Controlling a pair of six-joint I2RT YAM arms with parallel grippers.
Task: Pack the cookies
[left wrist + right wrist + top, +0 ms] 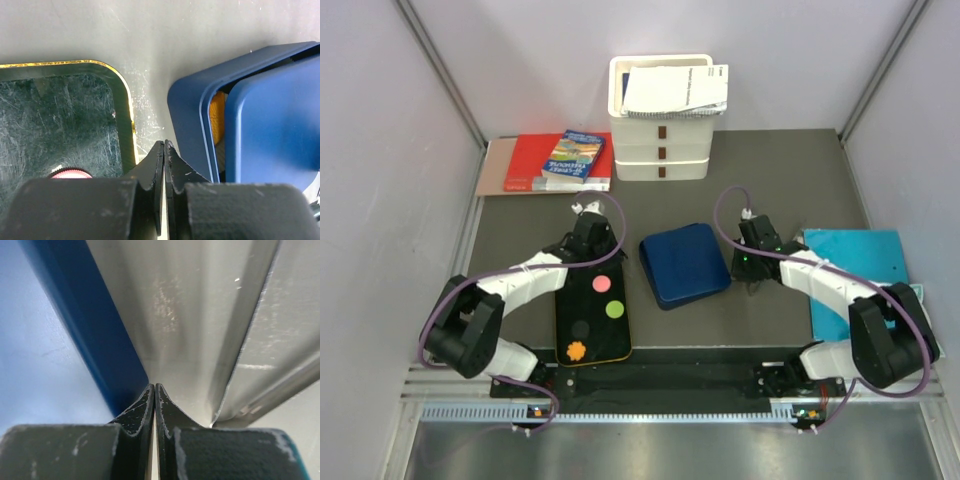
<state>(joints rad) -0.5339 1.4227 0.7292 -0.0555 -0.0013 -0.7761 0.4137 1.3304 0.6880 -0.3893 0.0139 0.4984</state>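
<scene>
Four cookies are seen on a black gold-rimmed tray lying by the near edge of the tabletop, left of centre. A pink cookie is placed farthest back. A green cookie is set beside the tray's right rim, a black cookie nearer the tray's middle, and an orange cookie at its near end.

The left claw is pressed shut with nothing held. It is poised over bare tabletop between the tray's far right corner and a blue box. The pink cookie is glimpsed just in front of and to the left of the tips, partly hidden under the claw's body; the other three are found nearer the front of the tray.

The blue box is set at the centre of the tabletop. Its lid is seated askew, and an orange piece is seen through the gap; whether it is a cookie cannot be told.

The right claw is likewise closed on nothing, just beside the box's right wall. The tray's cookies are well apart from it, across the box.
</scene>
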